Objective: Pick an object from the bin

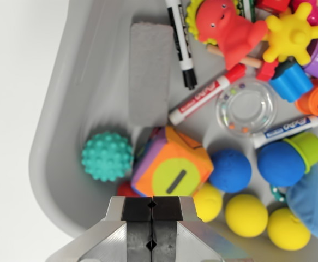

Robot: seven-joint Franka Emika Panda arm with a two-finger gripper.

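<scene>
Pincer (pixel 152 222) pressed together, holding nothing, at frame bottom above the grey bin (pixel 66 136), just short of the soft multicoloured cube (pixel 172 166); teal spiky ball (pixel 107 156) beside it, grey eraser block (pixel 149 73) beyond, red octopus toy (pixel 229 30) farthest.

likely a robot lab test setup: a grey plastic bin (pixel 66 136) on a bare white tabletop (pixel 11 109), crammed with assorted toys, foam balls and dry-erase markers (pixel 205 96).

Plain white surface (pixel 17 109) fills my view left of the grey bin (pixel 93 82), curving under its corner below. Even, bright light, soft shadows.
</scene>
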